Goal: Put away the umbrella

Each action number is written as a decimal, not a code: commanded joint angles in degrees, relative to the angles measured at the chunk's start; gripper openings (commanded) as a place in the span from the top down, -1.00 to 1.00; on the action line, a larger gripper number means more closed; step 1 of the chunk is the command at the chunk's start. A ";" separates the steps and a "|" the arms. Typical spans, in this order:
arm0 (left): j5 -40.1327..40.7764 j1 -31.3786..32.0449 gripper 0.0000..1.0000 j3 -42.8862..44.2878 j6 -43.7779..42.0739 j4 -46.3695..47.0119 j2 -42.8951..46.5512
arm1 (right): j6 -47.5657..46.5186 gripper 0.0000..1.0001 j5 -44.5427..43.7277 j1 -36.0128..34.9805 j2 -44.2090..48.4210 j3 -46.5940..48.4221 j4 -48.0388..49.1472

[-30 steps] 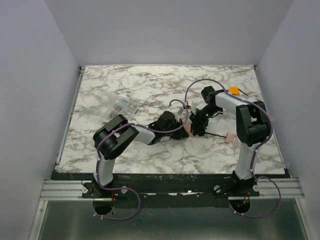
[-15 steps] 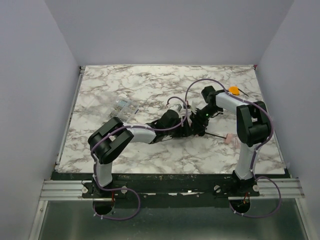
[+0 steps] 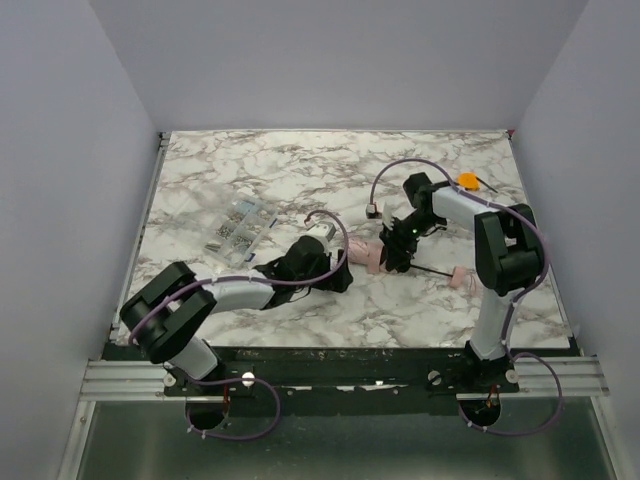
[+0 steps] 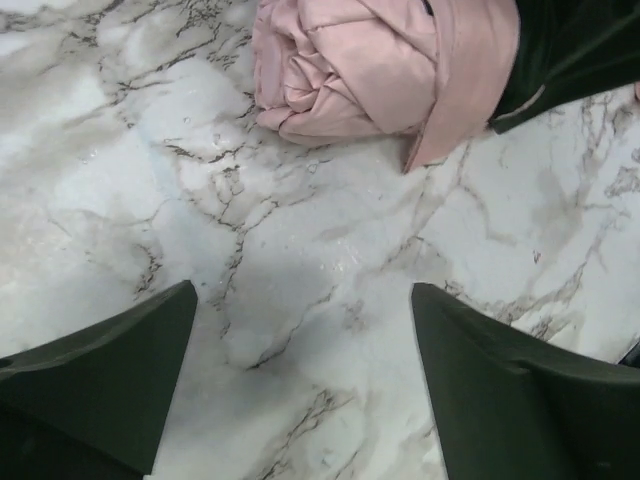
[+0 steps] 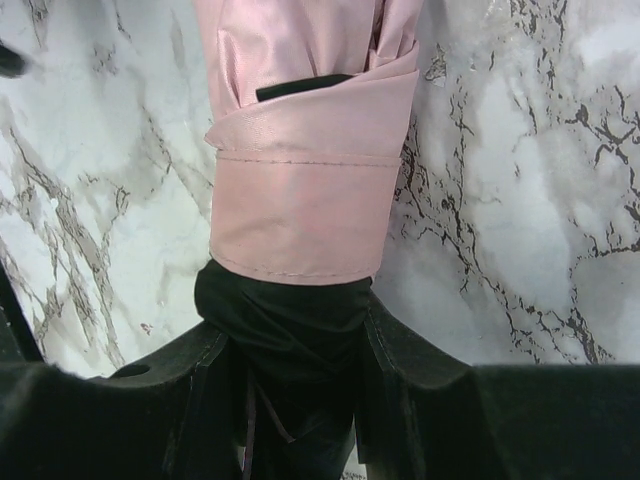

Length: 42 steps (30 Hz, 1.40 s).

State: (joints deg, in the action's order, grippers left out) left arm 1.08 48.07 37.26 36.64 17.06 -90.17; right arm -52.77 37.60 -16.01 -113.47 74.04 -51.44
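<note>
The umbrella (image 3: 368, 256) is lying on the marble table (image 3: 250, 170) a little right of centre in the overhead view. Its long axis is running from the bunched pink fabric in the middle, down and rightward along the thin shaft, to the small handle (image 3: 455, 277) at the lower right. The strap (image 5: 310, 210) is wrapping the fabric as a snug band. Just below that band in the right wrist view, the right gripper (image 5: 295, 335) is pinching a dark part of the umbrella, so this arm is the one touching and holding it.

The left gripper (image 4: 302, 300) is sitting to the lower left of the fabric end, near but apart. In its own view the bundle is lying at the upper centre of the frame, straight ahead, and the two fingers (image 4: 100, 390) are standing spread wide over bare marble with nothing between them. As I judge it, the coming move is turning on that gap — the fabric end is pointing toward the left gripper, along the umbrella's length.

Against a second ago, the left gripper is no longer closed against the bundle — it is now opened and drawn back toward the lower left, leaving the packet of small parts (image 3: 235, 228) in fuller view. The right gripper and the umbrella are lying much where they were.
</note>
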 commanded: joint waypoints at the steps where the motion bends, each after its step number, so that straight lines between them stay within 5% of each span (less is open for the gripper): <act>1: -3.66 -0.40 -0.97 -3.86 -11.50 5.60 8.85 | -4.36 0.88 -10.16 -1.99 -4.95 -6.74 1.27; 7: -10.16 -4.85 -0.97 -6.80 -21.01 7.11 18.55 | -9.45 0.08 -6.66 -2.07 0.12 -4.79 -2.52; 15: -18.25 -5.10 -0.97 -4.71 -42.67 2.04 22.92 | -11.07 -0.61 -6.80 -2.36 8.65 -3.31 -5.02; 19: -18.01 -5.14 -0.97 -3.20 -46.57 2.06 23.20 | -10.18 -0.68 -9.10 -2.36 11.57 -2.30 -5.50; 23: -17.00 -7.62 -0.97 -2.59 -41.14 6.22 23.21 | -8.83 -0.71 -12.30 -2.23 14.97 0.07 -6.45; 25: -24.92 -9.72 -0.97 -1.62 -41.56 7.43 22.37 | -8.33 -0.78 -12.26 -1.96 16.93 2.30 -8.12; 28: -35.25 -9.24 -0.91 3.82 -53.46 -0.78 18.91 | -6.79 -0.80 -10.35 -1.01 20.79 5.49 -10.59; 34: -29.88 -1.12 -0.82 23.76 -79.79 -32.70 5.70 | 0.97 -0.58 -5.11 9.20 31.31 2.72 -10.78; 35: -28.93 -0.35 -0.81 26.17 -82.72 -36.44 3.00 | 1.38 -0.47 -4.19 12.70 33.12 1.11 -10.93; 37: -27.13 0.59 -0.77 30.57 -86.86 -40.97 -1.90 | 2.87 0.10 -4.46 19.57 36.43 -3.11 -9.62; 39: -26.06 0.88 -0.74 33.92 -89.80 -43.29 -6.25 | 3.60 0.47 -6.81 25.23 39.17 -7.88 -7.83; 42: -25.65 1.01 -0.73 38.18 -93.00 -44.71 -11.20 | 4.16 0.70 -6.94 32.65 42.02 -13.49 -6.67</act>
State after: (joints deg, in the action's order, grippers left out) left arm -26.50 49.25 70.57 -45.06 -16.21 -95.20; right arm -51.46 30.98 9.63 -73.93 67.31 -58.08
